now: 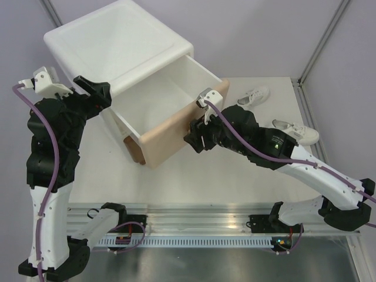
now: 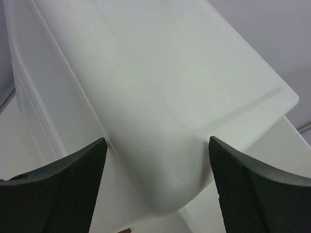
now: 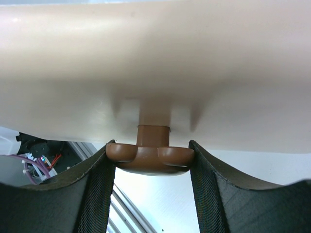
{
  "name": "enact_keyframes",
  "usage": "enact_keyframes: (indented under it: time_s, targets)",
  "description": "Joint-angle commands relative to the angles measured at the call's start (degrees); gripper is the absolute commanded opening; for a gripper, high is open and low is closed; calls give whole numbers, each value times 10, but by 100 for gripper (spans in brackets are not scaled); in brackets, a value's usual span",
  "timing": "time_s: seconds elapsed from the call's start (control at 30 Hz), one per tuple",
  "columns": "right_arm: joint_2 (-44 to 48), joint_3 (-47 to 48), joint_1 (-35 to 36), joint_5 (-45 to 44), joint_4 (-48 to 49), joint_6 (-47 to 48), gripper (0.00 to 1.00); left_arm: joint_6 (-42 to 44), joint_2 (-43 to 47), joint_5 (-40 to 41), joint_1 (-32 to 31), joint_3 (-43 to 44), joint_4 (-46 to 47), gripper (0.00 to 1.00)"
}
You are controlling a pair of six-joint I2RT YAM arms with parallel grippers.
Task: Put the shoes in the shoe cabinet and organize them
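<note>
Your right gripper (image 3: pixel 151 143) has its two fingers closed on the brown lobed plastic knob (image 3: pixel 150 158) of the beige upper drawer front (image 3: pixel 155 68), both pads touching the knob's sides. That knob is small and smooth. If you pull off the drawer's axis, I judge it can twist out of the pads or the drawer can bind in its runners.

The large white rounded plastic shoe cabinet (image 1: pixel 117 38) sits at the far left of the white table (image 1: pixel 194 176), with its upper drawer (image 1: pixel 155 103) drawn well out towards the near right. Drawn much farther, it could come clear of the body or tip the cabinet forward.

Your left gripper (image 2: pixel 156 141) is spread wide, one finger on each side of the cabinet's rounded corner. I cannot tell whether either pad touches it. With no firm brace there, a hard tug on the knob may drag the whole cabinet across the table.

The two white lace-up sneakers (image 1: pixel 254 95) lie on the table at the right, just beyond your right forearm, one farther (image 1: pixel 296 130) to the right. Swing that elbow out carelessly and you may knock them towards the table's right edge. No black shoes show in any view, so find them before you plan the drawer's layout.
</note>
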State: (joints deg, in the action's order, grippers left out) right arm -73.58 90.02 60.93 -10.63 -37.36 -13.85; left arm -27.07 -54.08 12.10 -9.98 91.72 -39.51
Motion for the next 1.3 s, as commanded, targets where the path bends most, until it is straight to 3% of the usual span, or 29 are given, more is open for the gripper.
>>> enact_keyframes:
  time_s: [0.0, 0.7, 0.97, 1.0, 1.1, 1.13, 1.27]
  targets:
    - [28, -3, 7, 12, -36, -63, 1, -11, -20, -10, -3, -18, 1, 88]
    - [82, -21, 6, -1, -88, -40, 1, 6, -5, 8, -3, -37, 0, 88]
    - [91, -35, 7, 32, -87, -37, 4, 9, -1, 13, -3, -38, -2, 88]
    - [92, -40, 6, 33, -85, -36, 7, 9, 1, 13, -3, -38, -1, 88]
    - [97, -43, 7, 34, -81, -37, 32, 9, 2, 12, -3, -36, -2, 88]
    - [100, -44, 7, 33, -80, -36, 47, 10, 3, 11, -3, -35, -3, 88]
    - [107, -42, 7, 28, -68, -43, 69, 11, 7, 10, -3, -33, -5, 88]
